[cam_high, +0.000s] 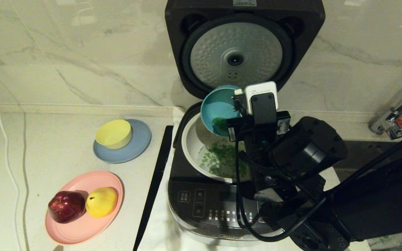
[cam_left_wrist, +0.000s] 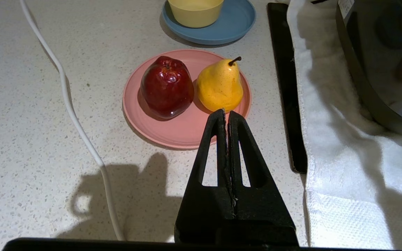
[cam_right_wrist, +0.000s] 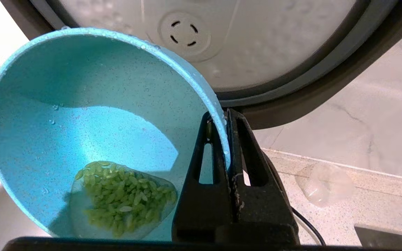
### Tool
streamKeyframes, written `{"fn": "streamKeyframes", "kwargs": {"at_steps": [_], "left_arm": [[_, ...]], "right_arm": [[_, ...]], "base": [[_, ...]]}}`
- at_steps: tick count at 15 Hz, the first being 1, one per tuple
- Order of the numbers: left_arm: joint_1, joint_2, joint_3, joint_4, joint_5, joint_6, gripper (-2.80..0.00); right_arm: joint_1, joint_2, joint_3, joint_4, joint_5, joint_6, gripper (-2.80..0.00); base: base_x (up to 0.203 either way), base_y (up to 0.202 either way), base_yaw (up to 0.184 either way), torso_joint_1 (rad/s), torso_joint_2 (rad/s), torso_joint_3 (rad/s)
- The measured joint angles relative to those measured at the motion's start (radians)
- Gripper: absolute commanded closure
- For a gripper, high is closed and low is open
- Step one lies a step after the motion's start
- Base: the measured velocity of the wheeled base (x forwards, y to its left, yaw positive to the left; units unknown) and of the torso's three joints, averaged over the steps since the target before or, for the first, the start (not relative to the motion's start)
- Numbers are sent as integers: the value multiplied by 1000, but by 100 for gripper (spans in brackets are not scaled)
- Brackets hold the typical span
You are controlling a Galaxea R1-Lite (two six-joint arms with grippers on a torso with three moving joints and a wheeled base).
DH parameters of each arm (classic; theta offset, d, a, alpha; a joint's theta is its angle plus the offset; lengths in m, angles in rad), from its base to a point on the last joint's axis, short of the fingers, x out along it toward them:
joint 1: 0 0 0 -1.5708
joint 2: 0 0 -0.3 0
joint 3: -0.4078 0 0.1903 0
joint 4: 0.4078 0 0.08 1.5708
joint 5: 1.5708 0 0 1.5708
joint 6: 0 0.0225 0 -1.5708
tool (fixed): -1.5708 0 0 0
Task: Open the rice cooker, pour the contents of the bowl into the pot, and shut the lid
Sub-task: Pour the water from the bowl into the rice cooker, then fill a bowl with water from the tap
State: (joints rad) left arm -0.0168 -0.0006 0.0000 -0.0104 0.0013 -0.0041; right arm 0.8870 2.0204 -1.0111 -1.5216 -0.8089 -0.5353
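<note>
Right gripper pinches the small teal-blue round bowl by its rim, tilted above the cream-white inner pot — green grains clumped low. Tip steeper, keep the rim over the pot. Left gripper parked beside the pot, fingers together.

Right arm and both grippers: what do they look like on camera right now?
The right arm is matte black with a bulky rounded joint housing; black cables loop around its wrist. A white-and-black camera module, with small lettering, sits on it. The right gripper and the left gripper each have black, triangular fingers with cut-out windows, tapering toward the tips.
</note>
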Motion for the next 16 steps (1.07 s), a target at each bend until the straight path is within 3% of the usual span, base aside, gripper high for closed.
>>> {"fn": "streamKeyframes", "kwargs": {"at_steps": [5, 9, 12, 16], "left_arm": [[0, 0, 0, 0, 0, 1, 0], [0, 0, 0, 0, 0, 0, 0], [0, 0, 0, 0, 0, 0, 0], [0, 0, 0, 0, 0, 0, 0]], "right_arm": [[3, -28, 18, 42, -23, 6, 0], [13, -132, -11, 252, -46, 71, 0], [33, -248, -51, 553, -48, 212, 0], [47, -427, -170, 1123, 15, 521, 0]], "base": [[0, 0, 0, 0, 0, 0], [0, 0, 0, 0, 0, 0], [0, 0, 0, 0, 0, 0], [0, 0, 0, 0, 0, 0]]}}
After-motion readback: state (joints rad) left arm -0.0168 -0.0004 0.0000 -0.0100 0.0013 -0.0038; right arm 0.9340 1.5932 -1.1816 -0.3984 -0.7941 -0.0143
